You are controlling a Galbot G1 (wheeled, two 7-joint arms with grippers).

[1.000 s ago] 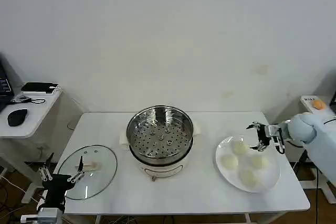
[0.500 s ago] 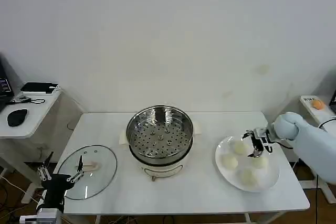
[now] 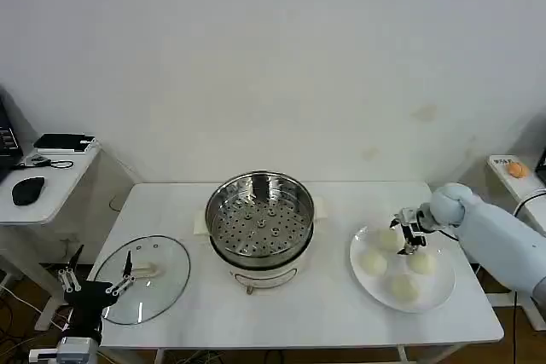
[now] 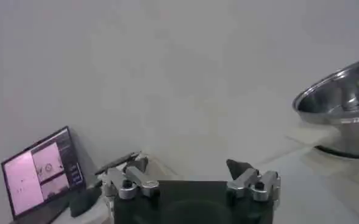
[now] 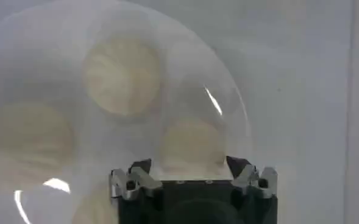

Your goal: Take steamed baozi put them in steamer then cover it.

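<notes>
The right gripper (image 3: 407, 232), fingers spread wide above the baozi (image 3: 390, 240) at the plate's (image 3: 431, 296) twelve o'clock, could dent or nudge it aside.

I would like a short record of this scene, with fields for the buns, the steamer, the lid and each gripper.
buns: four buns on a white plate, at the table's right side
steamer: steamer at the table's middle, uncovered, tray bare
lid: lid flat on the table, left of the steamer
right gripper: right gripper above the plate's buns, jaws open, holding nothing
left gripper: left gripper raised at the table's front left edge, by the lid, jaws open
</notes>
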